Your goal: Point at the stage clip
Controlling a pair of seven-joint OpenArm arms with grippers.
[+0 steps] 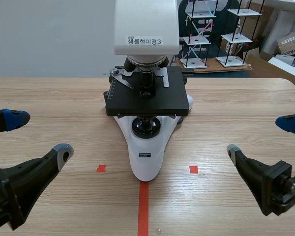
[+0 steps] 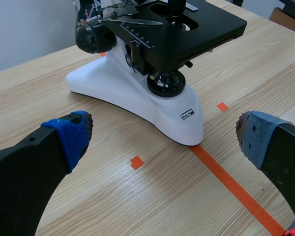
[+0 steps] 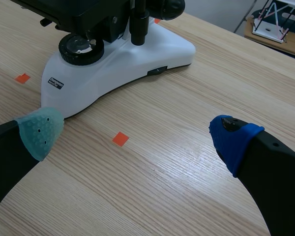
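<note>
Both of mine stand wide apart, nothing held. Left gripper (image 1: 39,135) and right gripper (image 1: 261,137) sit low over the table (image 1: 236,105), either side of the microscope (image 1: 146,157).

Stage clip (image 1: 121,78): thin silvery metal arm lying on the black stage (image 1: 147,103), at its far left part, just beside the lens.

Judged springy, light, easily bent. No hold wanted, pointing only. My left looks the nearer side. Approach from above the stage and stop the tip just short of the metal.

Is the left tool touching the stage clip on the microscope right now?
Apart. The scene view shows the left tool open and low by the near edge, with bare wood between it and the stage clip up on the microscope.
</note>
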